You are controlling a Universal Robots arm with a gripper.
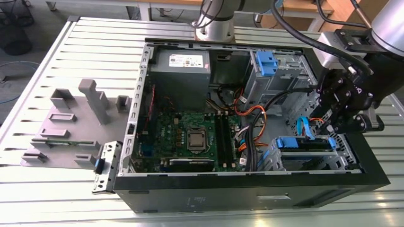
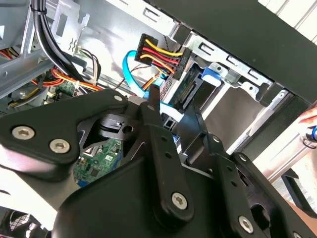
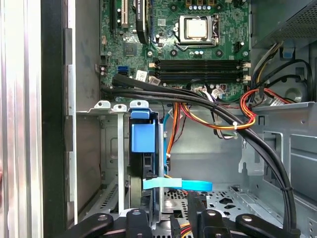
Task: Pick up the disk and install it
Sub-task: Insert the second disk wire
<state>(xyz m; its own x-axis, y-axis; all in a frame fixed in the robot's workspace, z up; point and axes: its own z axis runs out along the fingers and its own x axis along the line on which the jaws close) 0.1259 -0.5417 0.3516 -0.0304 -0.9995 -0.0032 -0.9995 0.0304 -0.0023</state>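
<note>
Hovering over the open black computer case, the black gripper sits just above the blue-railed silver disk, already slotted edgewise in its bay; jaw state, part open.

We are in a lab or workshop set up for robot assembly trials. An opened computer case lies on a slotted aluminium table, beside a grey fixture block on the exterior view's left. The arm's base is bolted at the far edge, with wooden benches behind.
</note>
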